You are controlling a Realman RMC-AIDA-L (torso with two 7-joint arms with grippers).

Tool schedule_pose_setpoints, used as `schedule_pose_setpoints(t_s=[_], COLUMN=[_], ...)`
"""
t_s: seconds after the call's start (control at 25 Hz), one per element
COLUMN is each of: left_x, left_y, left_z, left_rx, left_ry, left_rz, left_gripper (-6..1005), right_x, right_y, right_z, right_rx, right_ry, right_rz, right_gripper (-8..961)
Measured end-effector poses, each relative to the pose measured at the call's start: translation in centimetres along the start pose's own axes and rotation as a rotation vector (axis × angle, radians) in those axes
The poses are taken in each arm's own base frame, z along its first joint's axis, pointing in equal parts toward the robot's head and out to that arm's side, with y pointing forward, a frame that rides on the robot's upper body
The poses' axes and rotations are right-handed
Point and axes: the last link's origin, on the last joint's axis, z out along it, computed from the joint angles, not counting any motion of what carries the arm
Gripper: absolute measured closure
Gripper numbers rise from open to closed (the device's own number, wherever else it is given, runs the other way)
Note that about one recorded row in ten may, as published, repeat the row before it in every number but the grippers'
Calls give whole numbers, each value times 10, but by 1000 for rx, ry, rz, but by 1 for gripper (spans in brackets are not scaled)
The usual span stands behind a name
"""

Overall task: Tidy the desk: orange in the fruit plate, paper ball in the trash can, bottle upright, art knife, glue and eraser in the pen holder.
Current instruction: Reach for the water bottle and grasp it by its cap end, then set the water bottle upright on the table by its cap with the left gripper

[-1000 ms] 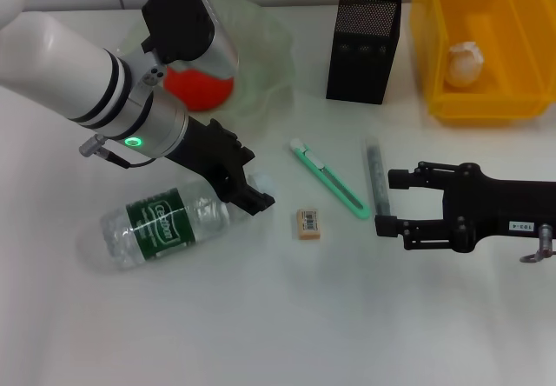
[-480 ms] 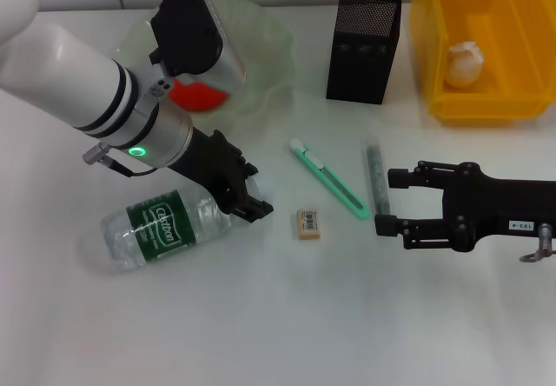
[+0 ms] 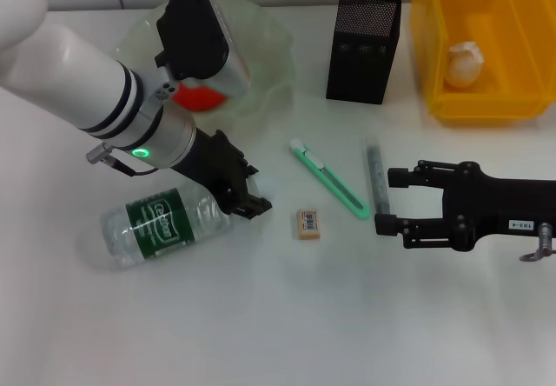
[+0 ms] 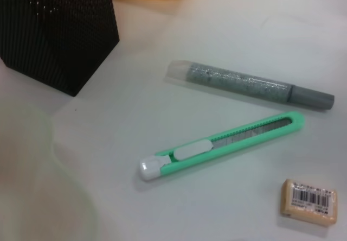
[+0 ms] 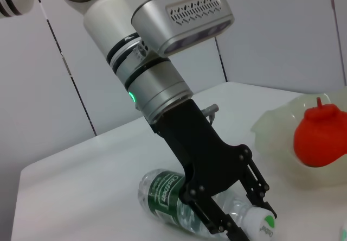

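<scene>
Bottle (image 3: 161,226) lies on its side on the white worktop (image 3: 261,316), with its white cap end toward the eraser. The left gripper (image 3: 246,193) is down at the cap end, and its black jaws are spread on either side of the bottle's neck, not squeezing it yet, as the right wrist view (image 5: 246,219) shows. The orange (image 3: 198,96) sits in the green plate (image 3: 269,47) at the back, partly hidden by the left arm. The black mesh holder (image 3: 363,47) stands upright beside the plate, and the yellow bin (image 3: 482,108) is next to it with the paper ball (image 3: 465,63) inside. The knife (image 3: 328,180), the glue (image 3: 376,174) and the eraser (image 3: 308,223) all lie flat on the worktop between the two grippers. The knife and glue lie near each other but do not touch, and the eraser is a bit apart, closer to the robot. The right gripper (image 3: 387,203) is held above the worktop by the near end of the glue, with its jaws wide apart and holding nothing.
</scene>
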Motion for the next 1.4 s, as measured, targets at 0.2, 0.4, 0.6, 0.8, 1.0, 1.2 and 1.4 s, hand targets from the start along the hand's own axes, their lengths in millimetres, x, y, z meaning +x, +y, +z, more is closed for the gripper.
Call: schedule_pose_setpoints(t_s=[0.2, 0.4, 0.6, 0.8, 1.0, 1.2, 1.4], left_x=[1, 5, 9, 12, 8, -3, -16], left_y=[-1, -2, -5, -14, -21, -24, -22], left_z=[1, -4, -14, -41, -68, -89, -99], left_rx=[10, 26, 35, 33, 0, -24, -28], left_ry=[-4, 18, 58, 161, 280, 388, 465], left_rz=[11, 14, 0, -60, -107, -132, -127], left_gripper=[536, 557, 557, 557, 558, 557, 557], right_x=[0, 0, -1, -1, -2, -2, -2], right_y=[0, 0, 0, 0, -1, -1, -1], right_z=[0, 0, 0, 0, 0, 0, 1], right_rx=[0, 0, 0, 0, 0, 1, 1], right_ry=[-2, -3, -5, -5, -6, -6, -7], right_rz=[0, 2, 2, 2, 0, 0, 0], right_gripper=[150, 151, 151, 150, 151, 151, 150])
